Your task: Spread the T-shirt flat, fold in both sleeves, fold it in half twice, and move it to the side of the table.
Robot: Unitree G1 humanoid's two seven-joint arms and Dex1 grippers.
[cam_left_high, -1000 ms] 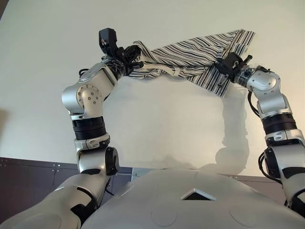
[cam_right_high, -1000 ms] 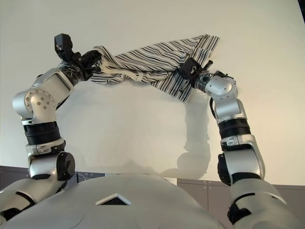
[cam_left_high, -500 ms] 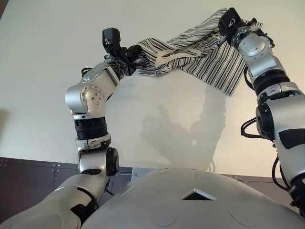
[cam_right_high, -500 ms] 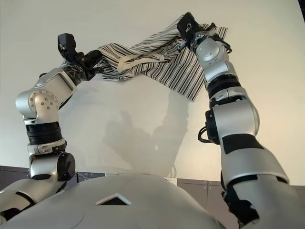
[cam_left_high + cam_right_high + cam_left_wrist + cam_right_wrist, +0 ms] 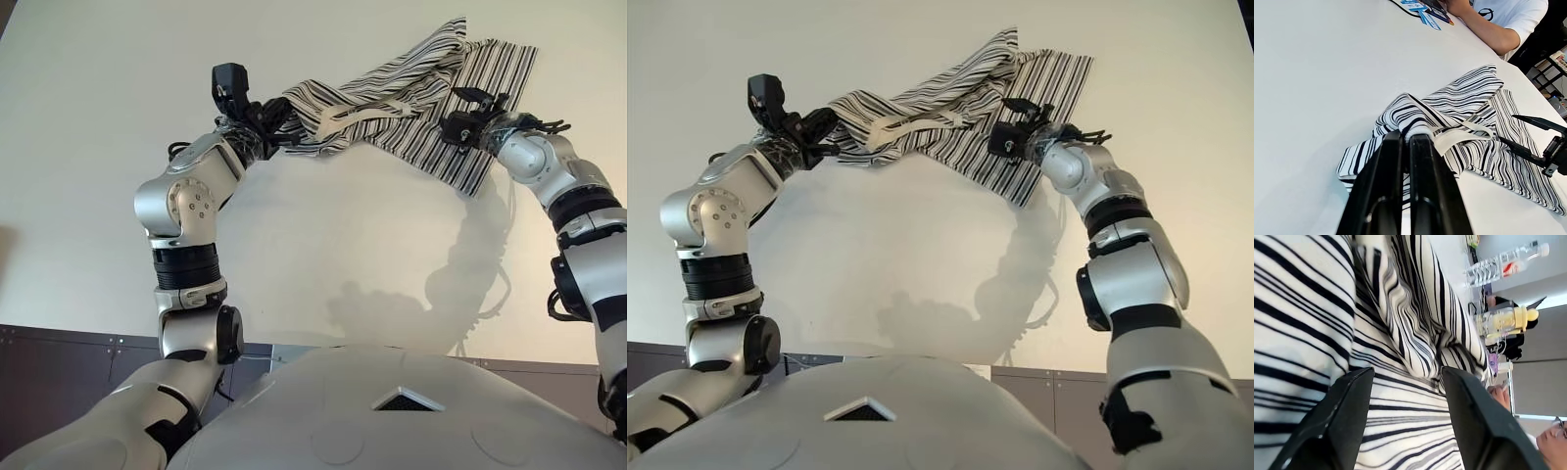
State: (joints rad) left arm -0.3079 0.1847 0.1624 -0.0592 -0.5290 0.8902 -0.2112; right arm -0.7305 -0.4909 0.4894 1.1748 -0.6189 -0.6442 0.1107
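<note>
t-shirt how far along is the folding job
Nothing looks done: the T-shirt lies crumpled on the table, not flat. In hand: the left claw is shut on a bunched edge; the right claw hangs open over the fabric. Left: spreading it, both sleeve folds, two halvings, moving it aside.

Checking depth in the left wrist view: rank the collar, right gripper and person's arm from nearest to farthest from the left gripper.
1. Collar, right by the left gripper, on the T-shirt it grips.
2. Right gripper, open, farther across the T-shirt.
3. Person's arm, at the table's far edge.
</note>
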